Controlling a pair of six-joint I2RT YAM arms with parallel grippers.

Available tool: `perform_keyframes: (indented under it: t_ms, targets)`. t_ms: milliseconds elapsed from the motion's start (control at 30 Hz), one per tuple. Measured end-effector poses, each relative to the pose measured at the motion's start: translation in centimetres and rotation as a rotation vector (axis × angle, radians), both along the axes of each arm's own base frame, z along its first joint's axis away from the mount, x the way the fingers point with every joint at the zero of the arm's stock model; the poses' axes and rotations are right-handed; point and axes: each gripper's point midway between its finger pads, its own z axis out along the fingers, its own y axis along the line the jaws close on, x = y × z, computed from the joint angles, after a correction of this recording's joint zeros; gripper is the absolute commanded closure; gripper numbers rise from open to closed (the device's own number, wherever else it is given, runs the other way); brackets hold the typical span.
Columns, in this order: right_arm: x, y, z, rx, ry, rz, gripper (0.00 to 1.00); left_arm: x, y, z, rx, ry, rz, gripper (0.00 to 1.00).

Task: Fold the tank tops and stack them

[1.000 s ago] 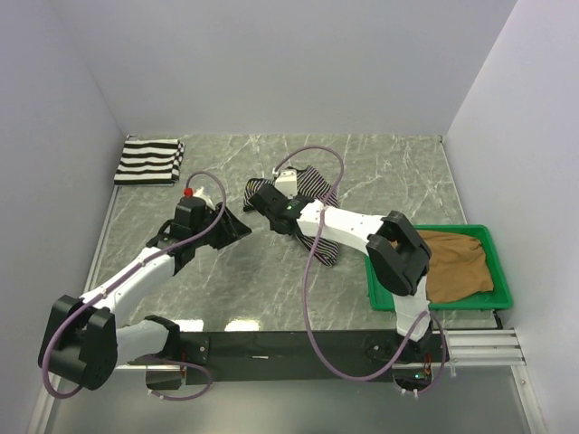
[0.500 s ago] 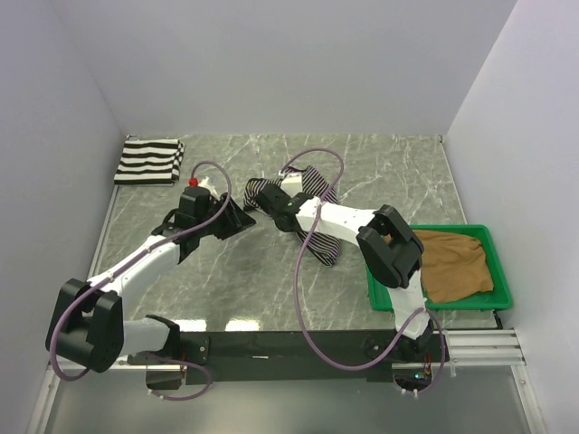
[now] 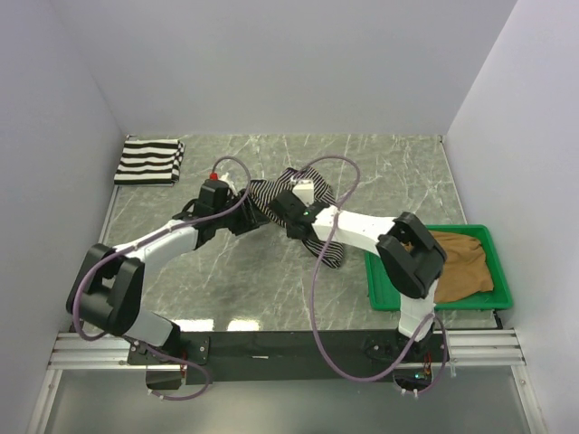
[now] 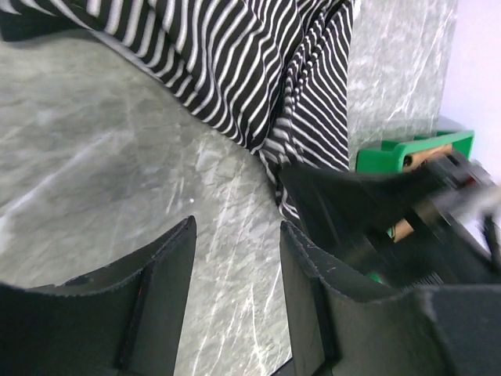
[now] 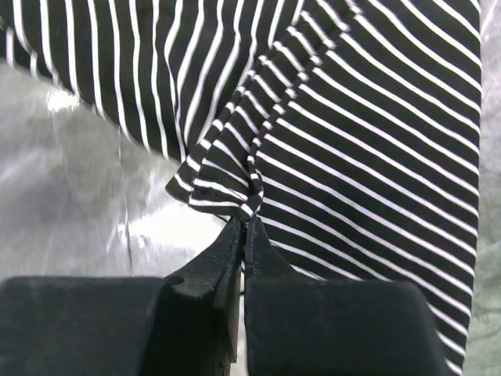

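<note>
The pinstriped tank top [image 3: 318, 246] lies rumpled in the middle of the marble surface [image 3: 389, 163]. Bare marble is open on its near side and toward the far right corner. The wide-striped tank top [image 3: 149, 161] sits folded in the far left corner, close to the left edge and well apart from both arms. The tan tank top [image 3: 457, 262] is heaped in the green tray [image 3: 432, 299], which sits against the right edge, near the front. Plain walls close off the left, far and right sides.

The overhead view shows the left arm reaching to the left end of the pinstriped top and the right arm to its middle, their wrists close together. It cannot settle what the fingers are doing.

The right wrist view shows the right pincer [image 5: 244, 227] pinched closed on a hem corner of the pinstriped cloth. The fabric fans out above it, with bare marble to its left.

The left wrist view shows the left pincer [image 4: 236, 235] parted to a middling gap. It has nothing between its fingers [image 4: 160, 282], only marble beneath, and the cloth's edge is just beyond the tips. The same view catches the right arm [image 4: 376, 211] as a dark blur beside it, with the tray behind.
</note>
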Motion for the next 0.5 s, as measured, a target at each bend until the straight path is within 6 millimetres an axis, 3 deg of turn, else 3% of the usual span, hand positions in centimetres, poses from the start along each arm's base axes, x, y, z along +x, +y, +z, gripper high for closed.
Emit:
perform_keyframes:
  t_ms: [200, 300, 367, 500]
  targets:
    - [-2.3, -0.9, 0.9, 0.086, 0.0, 0.02, 0.9, 0.0, -3.1, -2.1, 0.013, 0.031, -0.068, 0.47]
    - [-2.8, -1.0, 1.0, 0.113, 0.0, 0.026, 0.78, -0.2, -4.4, -3.6, 0.017, 0.052, -0.096, 0.46]
    - [-3.1, -1.0, 0.8, 0.127, 0.001, 0.028, 0.71, -0.3, -4.9, -4.6, 0.017, 0.064, -0.109, 0.47]
    - [-3.8, -1.3, 0.3, 0.137, 0.017, 0.038, 0.67, -0.2, -5.4, -5.6, 0.009, 0.079, -0.114, 0.47]
